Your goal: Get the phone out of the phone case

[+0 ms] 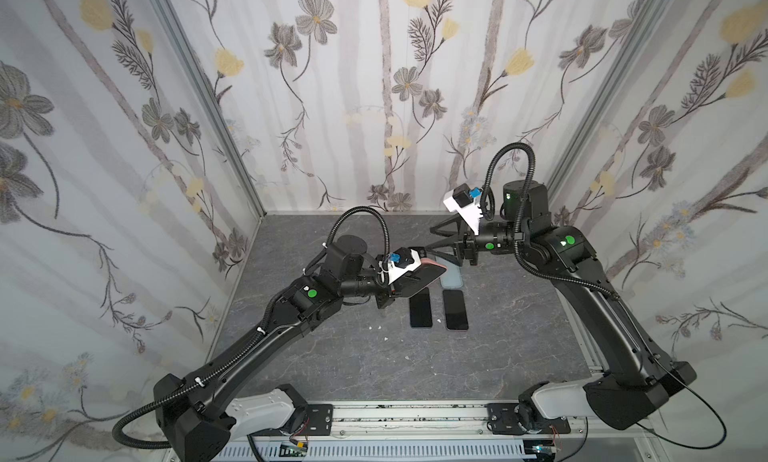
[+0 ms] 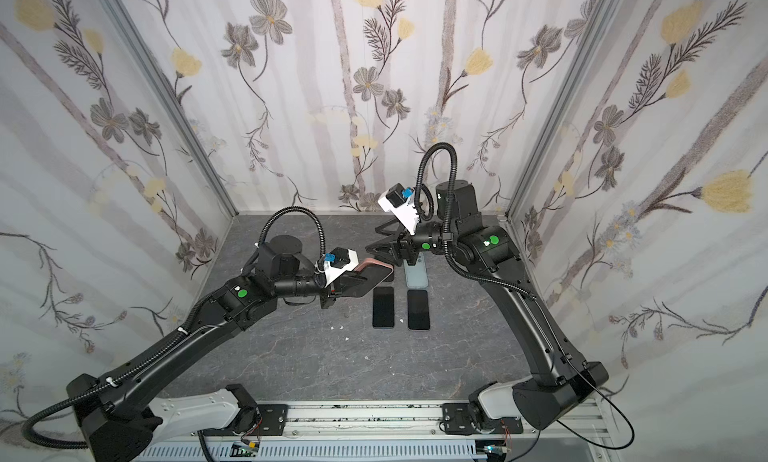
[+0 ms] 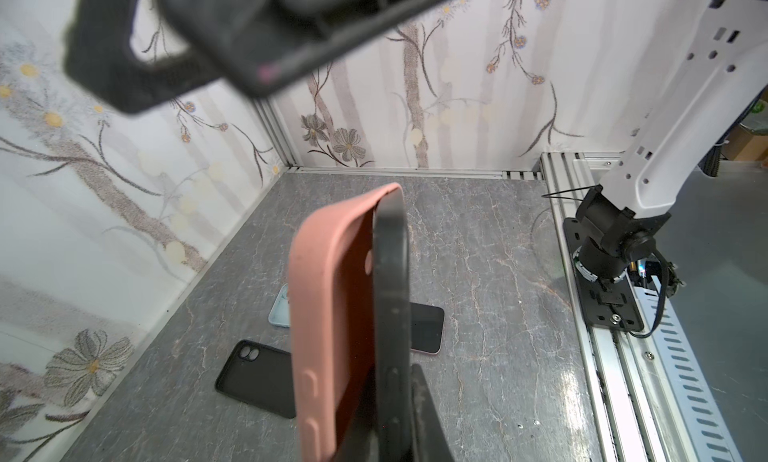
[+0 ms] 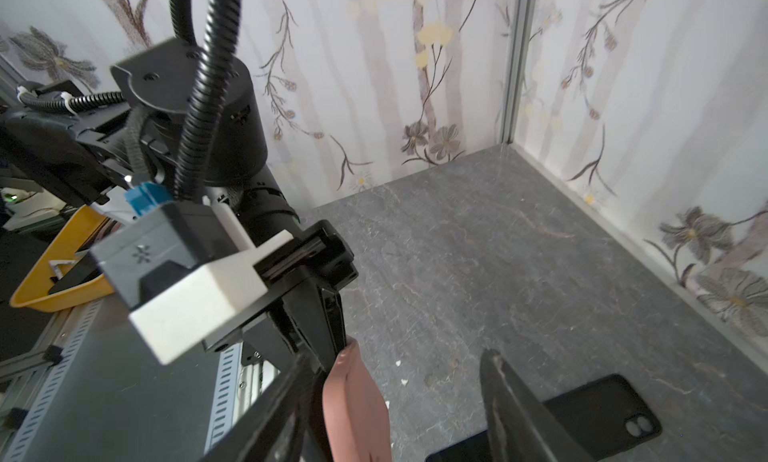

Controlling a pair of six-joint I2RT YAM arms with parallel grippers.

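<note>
— L gripper (image 1: 409,280) doing what?
— Clamped tight on phone (image 3: 390,294), held tilted above table (image 1: 332,356); arm stretched low twd middle. Pink case (image 3: 328,314) gaping off far end.
— And R gripper (image 1: 430,240)?
— Jaws wide, case tip btwn them, nothing pinched; wrist level, elbow up. Green dots (image 1: 312,293) on arms, markings too small to read.
</note>
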